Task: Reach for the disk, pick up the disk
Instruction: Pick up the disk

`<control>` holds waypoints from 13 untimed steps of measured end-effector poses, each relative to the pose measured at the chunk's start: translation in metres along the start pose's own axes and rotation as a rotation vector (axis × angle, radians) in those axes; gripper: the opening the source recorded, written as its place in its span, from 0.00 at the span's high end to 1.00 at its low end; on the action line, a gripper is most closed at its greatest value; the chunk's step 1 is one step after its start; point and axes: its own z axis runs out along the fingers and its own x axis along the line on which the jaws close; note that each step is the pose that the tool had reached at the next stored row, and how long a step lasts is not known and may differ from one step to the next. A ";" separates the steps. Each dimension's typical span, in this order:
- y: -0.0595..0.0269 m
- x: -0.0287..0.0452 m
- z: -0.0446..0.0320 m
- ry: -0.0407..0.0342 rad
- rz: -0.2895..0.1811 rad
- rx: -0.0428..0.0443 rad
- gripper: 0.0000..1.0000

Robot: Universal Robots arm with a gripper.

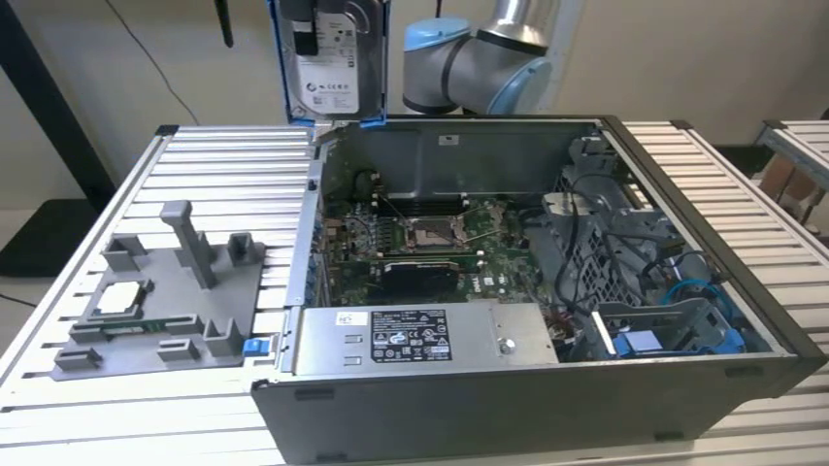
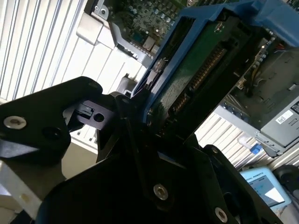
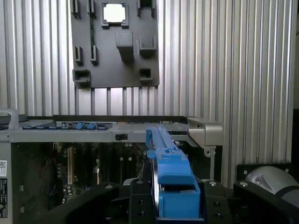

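First wrist view — claw [image 3: 175, 191] clenched on disk [image 3: 172, 158], edge-on between jaws, above open computer case [image 3: 205, 133].

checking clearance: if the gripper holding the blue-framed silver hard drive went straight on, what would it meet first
Likely the wall edge of the open grey metal computer case: the gripper, shut on the blue-framed silver disk, points down at it in the first wrist view. Depth is unclear.

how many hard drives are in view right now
1. The disk, in its blue bracket, is held in the tool, up above the open computer case. Others may be hidden in the case's bays.
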 end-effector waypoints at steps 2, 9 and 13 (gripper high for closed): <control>-0.0051 0.0001 -0.0002 -0.0001 0.000 -0.0006 1.00; -0.0287 0.0004 -0.0009 -0.0009 0.000 -0.0005 1.00; -0.0421 0.0011 -0.0013 -0.0020 0.000 -0.0006 1.00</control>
